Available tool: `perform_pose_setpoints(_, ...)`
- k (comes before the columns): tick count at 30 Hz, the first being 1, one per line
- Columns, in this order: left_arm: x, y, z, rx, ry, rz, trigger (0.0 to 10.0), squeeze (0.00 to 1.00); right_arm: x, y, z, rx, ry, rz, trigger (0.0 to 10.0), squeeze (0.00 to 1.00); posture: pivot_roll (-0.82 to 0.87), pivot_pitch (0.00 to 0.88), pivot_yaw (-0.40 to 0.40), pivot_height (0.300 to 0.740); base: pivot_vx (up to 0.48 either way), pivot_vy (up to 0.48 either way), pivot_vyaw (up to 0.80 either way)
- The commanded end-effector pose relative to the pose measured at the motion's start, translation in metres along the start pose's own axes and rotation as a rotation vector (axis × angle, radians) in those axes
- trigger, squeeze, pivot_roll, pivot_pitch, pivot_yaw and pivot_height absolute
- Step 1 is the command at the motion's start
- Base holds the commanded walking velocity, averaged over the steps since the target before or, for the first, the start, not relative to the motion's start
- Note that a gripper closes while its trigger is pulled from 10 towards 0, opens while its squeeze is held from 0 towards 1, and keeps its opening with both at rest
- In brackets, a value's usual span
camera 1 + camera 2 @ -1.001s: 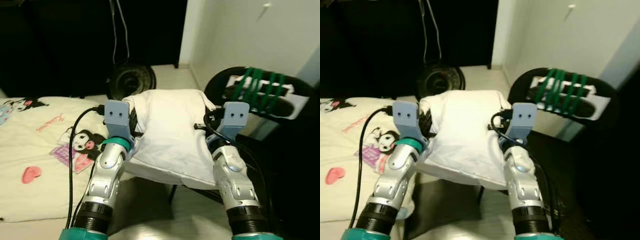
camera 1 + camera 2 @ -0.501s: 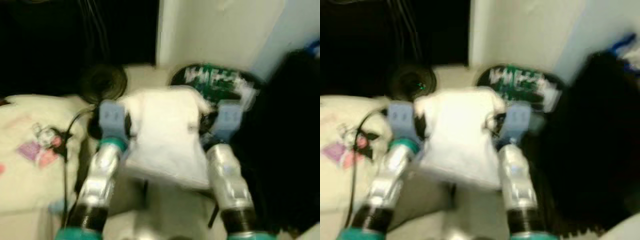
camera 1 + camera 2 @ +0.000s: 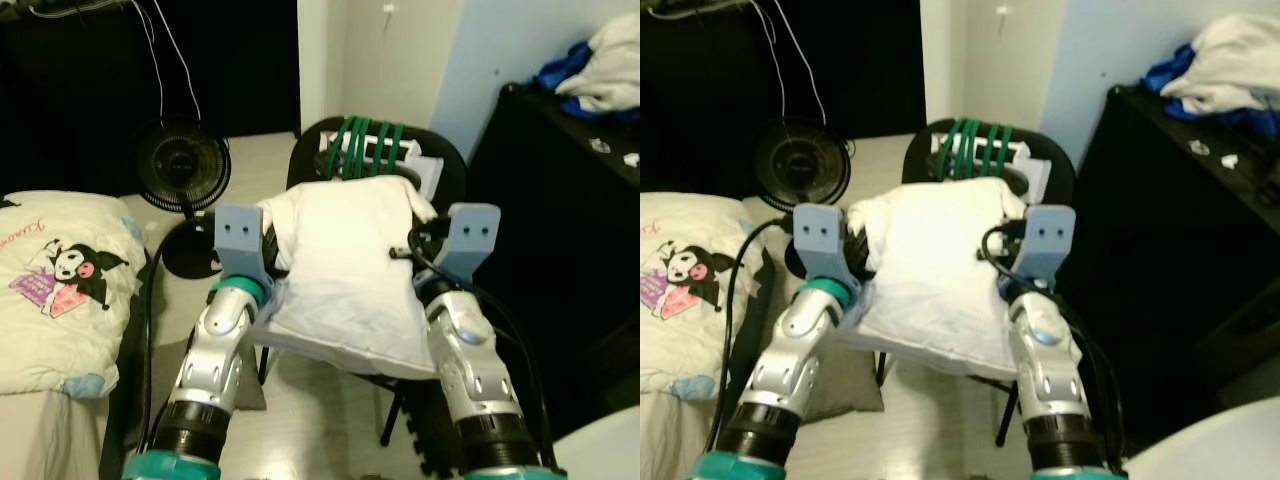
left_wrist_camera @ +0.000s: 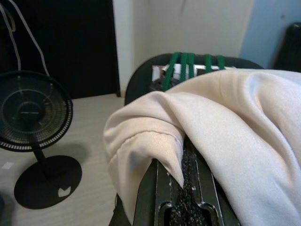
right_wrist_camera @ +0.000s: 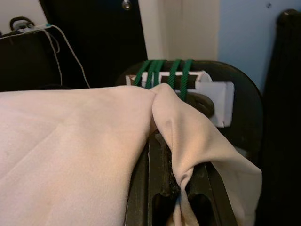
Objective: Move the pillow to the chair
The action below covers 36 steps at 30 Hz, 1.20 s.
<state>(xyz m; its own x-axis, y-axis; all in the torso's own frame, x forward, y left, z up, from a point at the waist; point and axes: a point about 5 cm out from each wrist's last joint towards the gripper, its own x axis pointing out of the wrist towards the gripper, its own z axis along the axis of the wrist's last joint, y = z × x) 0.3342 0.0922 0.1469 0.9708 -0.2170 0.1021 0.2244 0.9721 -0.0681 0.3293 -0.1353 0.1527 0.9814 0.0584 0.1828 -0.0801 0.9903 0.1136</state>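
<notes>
White pillow [image 3: 345, 270] hangs between both arms, over the black chair [image 3: 450, 175] at 12 o'clock. Left end effector [image 4: 181, 176] and right end effector [image 5: 167, 169] each pinch a pillow corner between closed fingers. Fan [image 3: 182, 165] stands at 10 o'clock.

A black standing fan [image 3: 183, 167] stands on the pale floor [image 3: 250, 150] at about 10 o'clock. At 9 o'clock lies cream bedding [image 3: 60, 290] with a cartoon print. At 2 o'clock, a dark cabinet [image 3: 560, 220] carries blue and white clothes [image 3: 600, 65] on its top.
</notes>
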Motion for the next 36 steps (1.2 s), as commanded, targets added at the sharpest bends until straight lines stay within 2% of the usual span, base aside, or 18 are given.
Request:
perform_pose_setpoints(1,0.002,-0.009,0.006,0.012,-0.034,-0.052,10.0,0.0,0.003,0.019,0.011,0.014,-0.059,0.069,10.0,0.0,0.0,0.0,0.073,0.74,0.0,0.0,0.0)
perform_pose_setpoints(11,0.003,-0.009,0.003,0.053,-0.003,-0.051,10.0,0.0,0.002,0.019,0.006,0.017,-0.033,0.066,10.0,0.0,0.0,0.0,0.083,0.74,0.0,0.0,0.0)
perform_pose_setpoints(15,0.004,-0.004,0.001,0.062,0.015,-0.021,10.0,0.0,-0.004,0.017,-0.011,0.02,0.035,0.065,10.0,0.0,0.0,0.001,0.087,0.74,0.0,0.0,0.0)
perform_pose_setpoints(19,0.004,0.002,-0.002,0.064,0.028,0.001,10.0,0.0,-0.007,0.017,-0.019,0.016,0.066,0.065,10.0,0.0,0.0,0.005,0.088,0.74,0.0,0.0,0.0)
perform_pose_setpoints(25,0.004,0.003,-0.001,0.071,0.022,-0.009,10.0,0.0,-0.01,0.014,-0.028,0.0,0.101,0.06,10.0,0.0,0.0,0.005,0.087,0.74,0.0,0.0,0.0)
perform_pose_setpoints(36,0.004,0.003,-0.001,0.069,0.022,0.001,10.0,0.0,-0.015,0.011,-0.036,-0.007,0.128,0.055,10.0,0.0,0.0,0.011,0.084,0.74,0.259,0.0,0.0)
